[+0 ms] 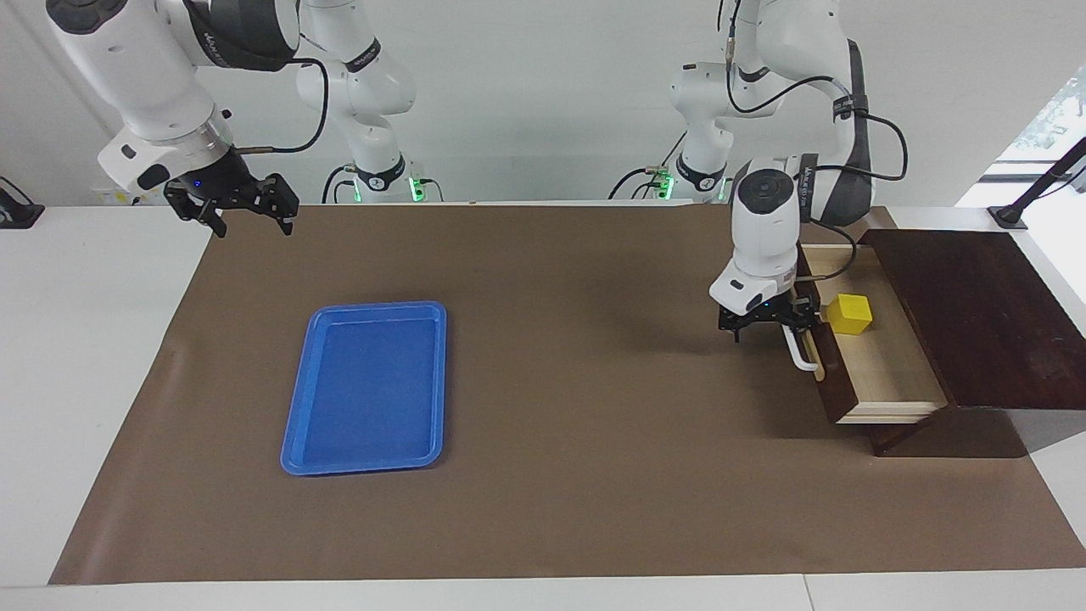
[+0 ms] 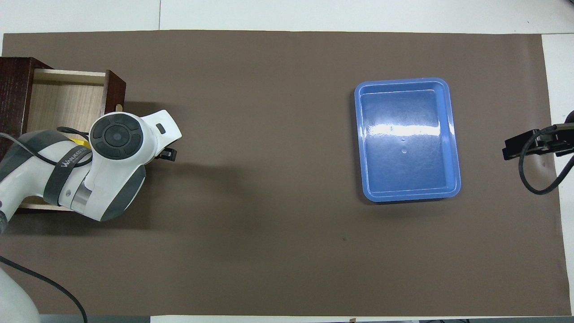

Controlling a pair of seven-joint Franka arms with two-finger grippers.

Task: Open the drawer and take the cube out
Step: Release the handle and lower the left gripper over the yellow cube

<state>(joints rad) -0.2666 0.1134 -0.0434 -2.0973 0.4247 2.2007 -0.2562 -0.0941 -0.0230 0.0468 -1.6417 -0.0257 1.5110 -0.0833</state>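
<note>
Facing view: the table (image 1: 543, 543) holds the drawer (image 1: 882, 373), pulled open at the left arm's end, so opening looks done. The blue tray (image 1: 365, 390) lies toward the right arm's end. The left gripper (image 1: 768, 327) is at the handle (image 1: 797, 352); it is open, not clamping it. The right gripper (image 1: 246, 216) waits, fingers apart, above the table beside the tray. The cube (image 1: 849, 313) sits inside, not yet lifted.

Bright, even light from above; soft shadows under the left arm (image 1: 768, 229), white glare streak across the tray (image 2: 406, 130); focus sharp.
</note>
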